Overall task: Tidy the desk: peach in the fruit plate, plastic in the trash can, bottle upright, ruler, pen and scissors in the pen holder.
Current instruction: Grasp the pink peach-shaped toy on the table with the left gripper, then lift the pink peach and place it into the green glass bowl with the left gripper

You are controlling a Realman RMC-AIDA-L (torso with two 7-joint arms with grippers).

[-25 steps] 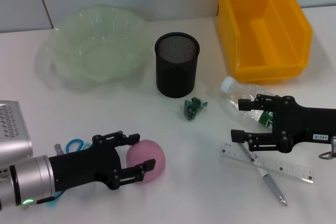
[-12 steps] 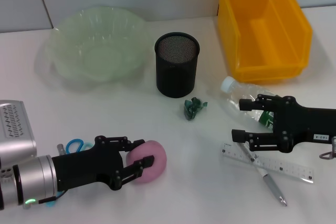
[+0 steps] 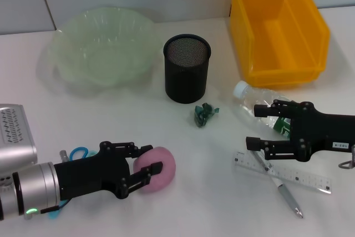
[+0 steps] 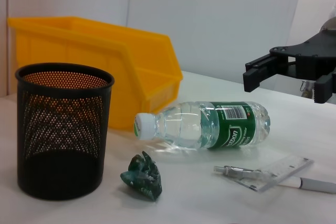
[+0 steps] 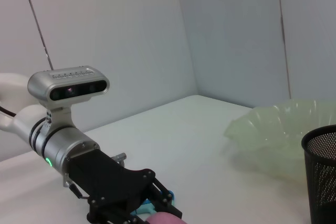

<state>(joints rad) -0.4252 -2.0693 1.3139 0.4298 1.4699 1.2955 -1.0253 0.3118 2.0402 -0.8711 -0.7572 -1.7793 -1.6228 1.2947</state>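
Observation:
My left gripper [image 3: 150, 159] is at the near left, its fingers shut on the sides of the pink peach [image 3: 162, 162], which rests on the table. Blue scissors handles [image 3: 80, 152] show from under that arm. My right gripper [image 3: 254, 126] is open and hovers over the clear bottle [image 3: 249, 99], which lies on its side with its green label showing in the left wrist view [image 4: 210, 125]. A ruler [image 3: 299, 177] and a pen [image 3: 285, 192] lie crossed just near of it. A crumpled green plastic scrap [image 3: 204, 114] lies in front of the black mesh pen holder [image 3: 187, 67].
The pale green fruit plate [image 3: 102, 45] stands at the far left. The yellow bin [image 3: 277, 26] stands at the far right, behind the bottle. A wall runs along the back edge of the table.
My left gripper's fingers have closed in on the peach and shifted slightly right with it. The right gripper has barely moved.

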